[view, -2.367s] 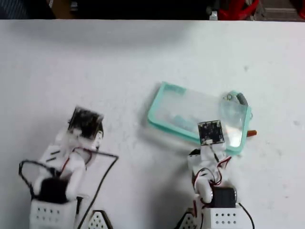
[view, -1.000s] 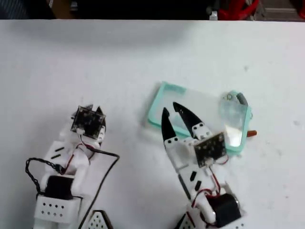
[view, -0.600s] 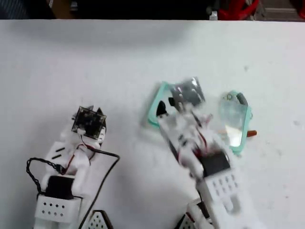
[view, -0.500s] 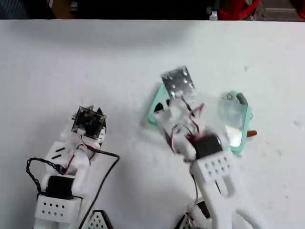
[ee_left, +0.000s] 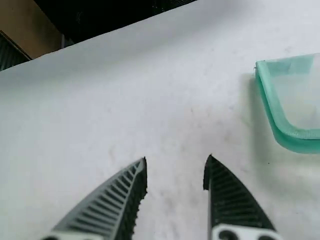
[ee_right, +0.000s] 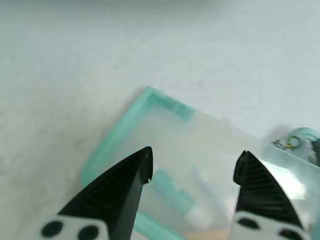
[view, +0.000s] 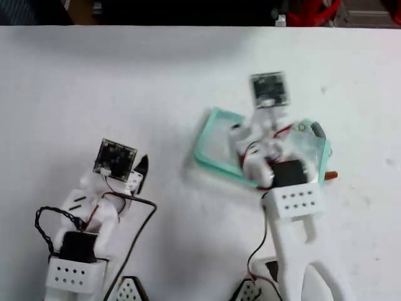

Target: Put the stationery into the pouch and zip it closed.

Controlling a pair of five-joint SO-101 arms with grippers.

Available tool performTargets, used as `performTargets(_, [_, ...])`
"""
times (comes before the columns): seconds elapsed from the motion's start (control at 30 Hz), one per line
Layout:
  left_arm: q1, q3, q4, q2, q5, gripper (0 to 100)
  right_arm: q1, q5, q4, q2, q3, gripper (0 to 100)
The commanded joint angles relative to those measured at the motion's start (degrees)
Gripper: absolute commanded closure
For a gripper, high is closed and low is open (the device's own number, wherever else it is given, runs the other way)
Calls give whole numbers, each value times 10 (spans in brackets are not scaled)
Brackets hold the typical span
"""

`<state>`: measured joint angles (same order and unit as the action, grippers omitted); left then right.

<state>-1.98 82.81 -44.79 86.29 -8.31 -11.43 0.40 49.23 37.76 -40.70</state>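
A clear pouch [view: 216, 143] with a teal rim lies flat right of the table's middle. Inside it I see a teal item [ee_right: 172, 189] and a white one [ee_right: 200, 216]; an orange tip [view: 331, 175] pokes out at its right end. A zip pull with a ring [view: 302, 128] sits at the far right corner. My right arm [view: 279, 172] stretches over the pouch, and my right gripper [ee_right: 195, 162] hangs open just above it, holding nothing. My left gripper [ee_left: 175, 165] stands open over bare table, well left of the pouch's corner [ee_left: 282, 107].
The white table [view: 125, 81] has free room at the back and on the left. The left arm [view: 94, 207] sits folded near the front edge. Dark clutter lies beyond the far edge.
The right arm rose from its folded pose at the front edge and stretched out over the pouch, its gripper open. The left arm shifted only slightly.
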Motion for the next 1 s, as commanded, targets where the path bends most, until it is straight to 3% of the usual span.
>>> performTargets(0.0, [-3,-35,-2,6,0,804,98,11,70,-10,104,759])
performTargets(0.1, [-6,-33,-2,6,-18,805,108,20,131,-60,160,759])
performTargets(0.23, [-3,-30,-2,6,-28,807,93,20,134,-142,192,759])
performTargets(0.37, [-3,-4,40,6,-35,955,124,22,153,-189,228,759])
performTargets(0.43, [-3,11,62,7,-60,972,121,75,166,-193,234,761])
performTargets(0.6, [-4,25,79,7,-67,943,16,326,235,-193,215,761])
performTargets(0.83, [-2,26,79,7,-72,945,-37,353,225,-154,164,761])
performTargets(0.97, [-2,26,79,7,-72,977,-41,446,262,-59,122,761])
